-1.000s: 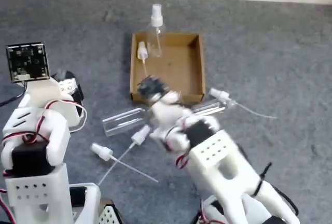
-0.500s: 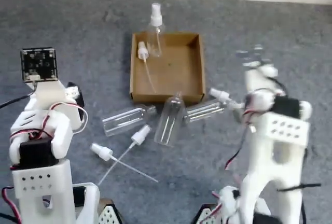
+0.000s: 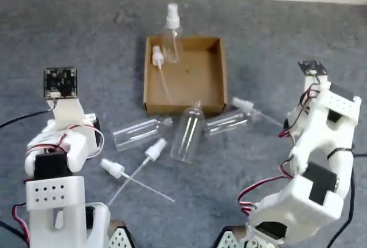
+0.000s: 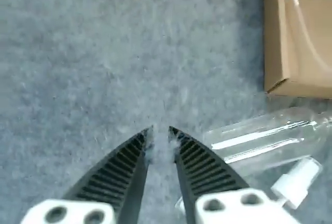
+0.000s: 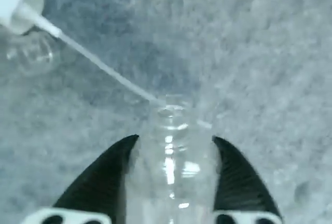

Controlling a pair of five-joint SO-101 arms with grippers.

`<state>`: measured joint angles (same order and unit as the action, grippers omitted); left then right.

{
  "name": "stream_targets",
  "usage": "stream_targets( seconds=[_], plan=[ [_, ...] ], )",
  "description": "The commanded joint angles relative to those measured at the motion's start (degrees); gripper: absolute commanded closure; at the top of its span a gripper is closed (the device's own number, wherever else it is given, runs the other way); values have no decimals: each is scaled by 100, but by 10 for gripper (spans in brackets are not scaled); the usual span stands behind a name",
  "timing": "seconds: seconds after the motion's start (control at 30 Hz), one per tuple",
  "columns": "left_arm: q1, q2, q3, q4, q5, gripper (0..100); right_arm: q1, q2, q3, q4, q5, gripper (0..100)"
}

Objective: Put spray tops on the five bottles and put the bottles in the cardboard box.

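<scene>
The cardboard box lies at mid table. At its back wall stands a clear bottle with a spray top, and a loose spray top lies inside. Three open bottles lie in front of the box: left, middle, right. Loose spray tops with long tubes lie at the right and the front left. My right gripper is open around a clear open bottle, beside a spray top. My left gripper is shut and empty above the carpet, near a bottle and the box corner.
Grey carpet covers the table. The left arm stands at the front left and the right arm at the front right. Thin tubes from the spray tops trail across the carpet in front of the bottles.
The right arm has swung from over the box front back to the right side, uncovering the middle bottle. The left arm has shifted a little toward the front and the middle.
</scene>
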<state>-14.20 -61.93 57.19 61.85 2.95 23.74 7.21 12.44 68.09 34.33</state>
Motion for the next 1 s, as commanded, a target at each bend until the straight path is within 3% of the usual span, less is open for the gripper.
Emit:
stream_targets(
  seconds=[0.0,0.2,0.3,0.4,0.57,0.77,0.97],
  plan=[
    [-66,-66,242,-360,-105,992,66,-66,-356,-84,62,738],
    [-321,-75,488,-378,-404,992,-127,-84,-418,558,44,709],
    [-444,-75,681,-378,-422,992,-602,-215,-840,919,-229,709],
    [-620,-75,796,-378,-422,992,-1358,-470,-1569,1349,-923,709],
    [-1165,-75,927,-413,-431,992,-3231,-497,-2853,2009,-1688,709],
    [-1622,-75,1982,-1495,-923,992,-4945,268,-3829,1657,-2338,710],
    [-1675,-75,2404,-1978,-941,992,-5525,1358,-4409,497,-2848,710]
  ],
)
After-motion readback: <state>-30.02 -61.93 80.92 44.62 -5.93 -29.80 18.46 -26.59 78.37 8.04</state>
